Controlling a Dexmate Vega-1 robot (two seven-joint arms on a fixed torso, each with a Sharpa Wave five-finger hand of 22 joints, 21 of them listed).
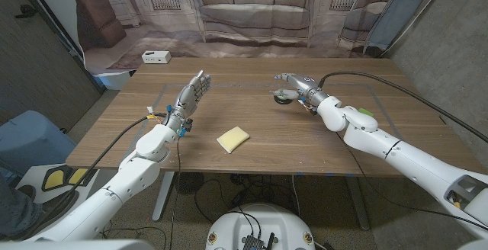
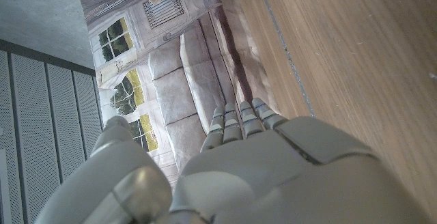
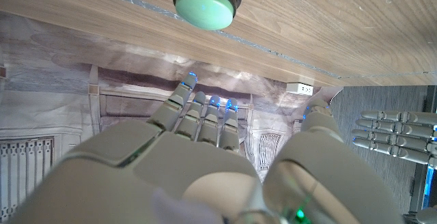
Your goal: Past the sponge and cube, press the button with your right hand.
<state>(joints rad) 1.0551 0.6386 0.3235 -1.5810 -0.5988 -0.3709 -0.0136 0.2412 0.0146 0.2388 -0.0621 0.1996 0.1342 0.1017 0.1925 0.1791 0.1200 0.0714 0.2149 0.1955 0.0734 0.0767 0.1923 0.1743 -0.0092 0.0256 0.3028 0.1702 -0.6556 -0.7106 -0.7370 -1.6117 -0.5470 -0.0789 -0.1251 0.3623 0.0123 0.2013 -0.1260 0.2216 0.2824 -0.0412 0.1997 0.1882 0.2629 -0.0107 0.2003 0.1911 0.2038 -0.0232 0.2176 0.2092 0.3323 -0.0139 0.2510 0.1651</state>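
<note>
Sponge (image 1: 233,139) well short of button (image 1: 285,95)

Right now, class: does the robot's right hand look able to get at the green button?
Probably yes. The right hand hovers at the button with nothing between them; the yellow sponge lies nearer the robot, out of the way.

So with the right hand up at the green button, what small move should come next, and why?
Probably lower the right hand a little onto the button. The head view shows the hand over it at the table's far side, and the right wrist view shows the green cap uncovered beyond the fingertips, so it looks unpressed.
</note>
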